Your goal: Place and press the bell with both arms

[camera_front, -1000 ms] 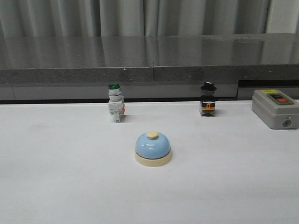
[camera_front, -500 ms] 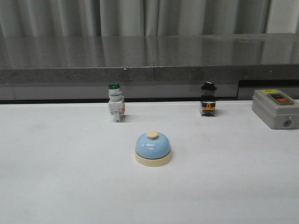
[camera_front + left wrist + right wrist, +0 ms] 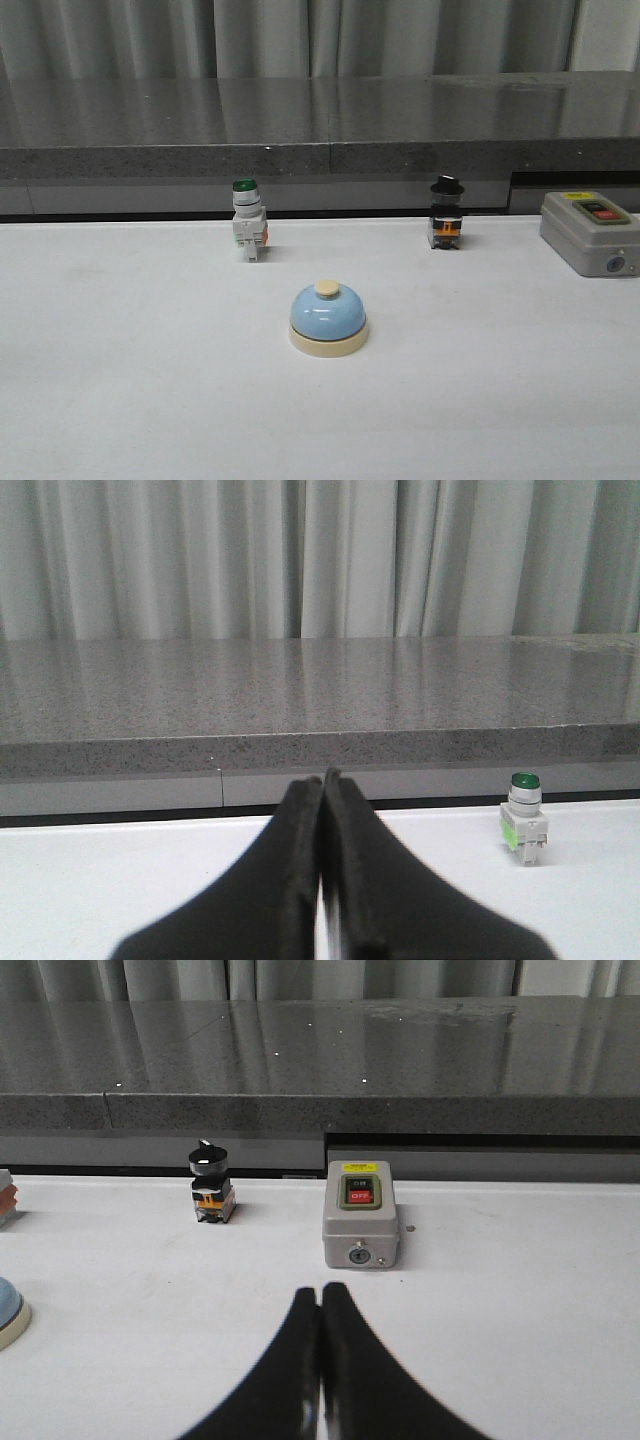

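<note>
Left gripper [image 3: 322, 780] & right gripper [image 3: 320, 1292] level, jaws closed, empty; bell [image 3: 328, 318] untouched.

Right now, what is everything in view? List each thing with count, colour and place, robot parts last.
bell: one, light-blue dome, cream base and button, centre of the table, upright, untouched.
green-capped switch: one, white body, back left of the bell.
black-capped switch: one, black with an orange band, back right of the bell.
switch box: one, grey with red and dark buttons, far right.
table: one, white.
ledge: one, dark grey speckled, behind the table.
curtain: grey, at the back.
left gripper: black, shut, empty.
right gripper: black, shut, empty.
</note>
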You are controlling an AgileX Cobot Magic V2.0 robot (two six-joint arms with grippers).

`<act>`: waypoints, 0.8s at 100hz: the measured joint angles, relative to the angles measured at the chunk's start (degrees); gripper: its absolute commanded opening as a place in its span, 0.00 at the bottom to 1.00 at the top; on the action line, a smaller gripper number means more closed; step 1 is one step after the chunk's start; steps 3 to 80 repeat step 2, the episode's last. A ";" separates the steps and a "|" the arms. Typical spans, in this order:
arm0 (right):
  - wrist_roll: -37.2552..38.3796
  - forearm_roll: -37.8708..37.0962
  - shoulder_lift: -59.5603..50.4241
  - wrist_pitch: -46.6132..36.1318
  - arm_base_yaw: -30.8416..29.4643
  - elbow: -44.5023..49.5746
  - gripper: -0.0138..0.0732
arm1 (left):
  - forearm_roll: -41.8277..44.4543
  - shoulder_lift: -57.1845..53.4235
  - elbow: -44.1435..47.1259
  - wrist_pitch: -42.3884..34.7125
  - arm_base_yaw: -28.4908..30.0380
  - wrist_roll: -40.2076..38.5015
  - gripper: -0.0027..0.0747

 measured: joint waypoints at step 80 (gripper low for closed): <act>0.00 0.00 0.00 0.00 0.00 0.00 0.09 | 0.00 0.00 0.00 0.00 0.00 0.00 0.01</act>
